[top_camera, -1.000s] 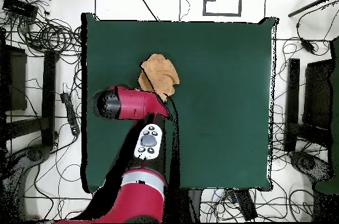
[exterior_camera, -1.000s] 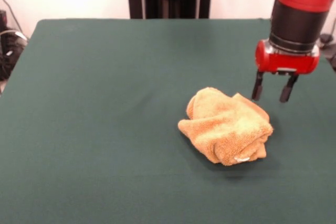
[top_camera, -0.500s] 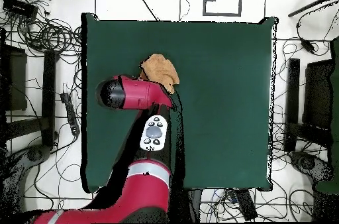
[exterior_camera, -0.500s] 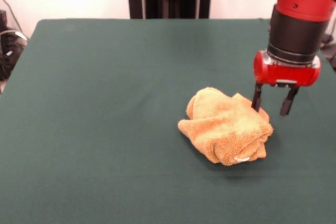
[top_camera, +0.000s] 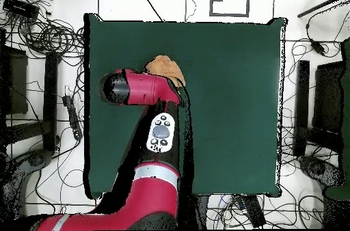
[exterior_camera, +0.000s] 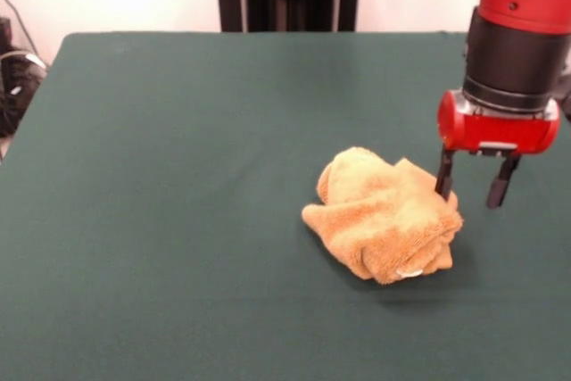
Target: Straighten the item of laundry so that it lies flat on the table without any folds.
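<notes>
Moving level since a second ago, your gripper (exterior_camera: 473,189) is now straddling the towel's edge, fingers spread and empty: one finger (exterior_camera: 443,176) is standing against the bunched cloth, the other is hanging over bare table (exterior_camera: 178,131) beyond it. You are looking at an unmoved towel (exterior_camera: 384,216), crumpled just beside and below that inner finger. Judged soft, light and limp, it will sag when lifted; an outer corner probably suits, though the overhead view is hiding most of it.
</notes>
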`<state>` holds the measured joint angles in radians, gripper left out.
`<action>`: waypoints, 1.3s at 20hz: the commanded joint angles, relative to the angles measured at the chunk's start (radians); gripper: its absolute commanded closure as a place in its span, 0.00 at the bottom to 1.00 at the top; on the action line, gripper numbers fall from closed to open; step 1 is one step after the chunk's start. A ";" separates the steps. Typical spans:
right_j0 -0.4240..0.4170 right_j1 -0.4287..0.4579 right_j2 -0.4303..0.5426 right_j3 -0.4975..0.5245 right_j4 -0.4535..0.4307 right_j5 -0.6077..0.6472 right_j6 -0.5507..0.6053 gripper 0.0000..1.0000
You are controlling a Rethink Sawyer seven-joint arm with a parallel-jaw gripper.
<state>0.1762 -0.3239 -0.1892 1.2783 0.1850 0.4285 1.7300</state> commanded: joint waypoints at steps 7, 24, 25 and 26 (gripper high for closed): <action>-0.019 0.019 0.013 -0.054 -0.035 0.134 0.113 0.00; -0.031 0.048 -0.019 -0.077 -0.079 0.080 0.079 0.00; -0.036 0.053 -0.017 -0.084 -0.083 0.077 0.074 0.00; -0.038 0.057 -0.018 -0.087 -0.087 0.069 0.073 0.00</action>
<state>0.1410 -0.3146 -0.2483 1.1976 0.1401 0.4475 1.7300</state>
